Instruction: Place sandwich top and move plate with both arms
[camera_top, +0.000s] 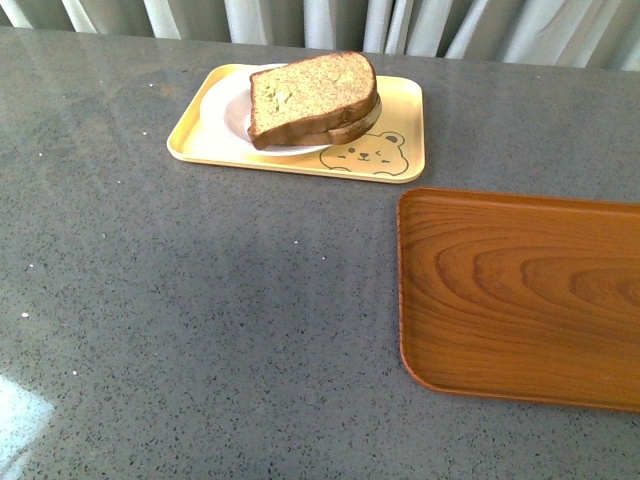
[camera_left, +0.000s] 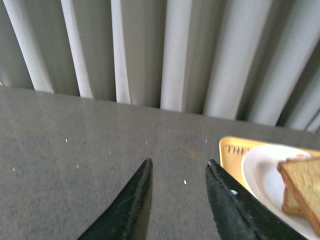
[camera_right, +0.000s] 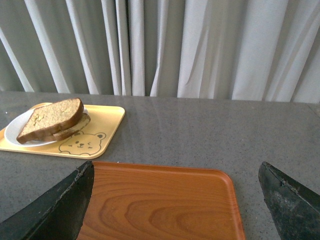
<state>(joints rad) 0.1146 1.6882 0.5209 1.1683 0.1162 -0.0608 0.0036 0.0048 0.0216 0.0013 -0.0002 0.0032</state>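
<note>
Grey speckled countertop (camera_top: 200, 300) runs under everything I see, with pale curtains (camera_right: 200, 45) hanging along its far edge. Furthest left, my left gripper (camera_left: 178, 172) hovers low over bare counter, its two black fingers (camera_left: 135, 200) spread moderately apart with nothing between them, well back from the yellow bear tray (camera_top: 395, 110). On that tray sits the plate (camera_top: 225, 110), round and white, and on the plate the sandwich top (camera_top: 312, 92) lies face up, resting on a second slice whose edge peeks out beneath it; the top slice is slightly tilted and skewed against the lower one. A brown bear face is printed on the tray's right near corner. Further right and nearer to me lies the wooden tray (camera_top: 520, 295), apart from the yellow one and with only its bare grain showing. My right gripper (camera_right: 175, 200) hangs above that wooden tray's near side, fingers (camera_right: 60, 210) spread very wide, grasping nothing.
</note>
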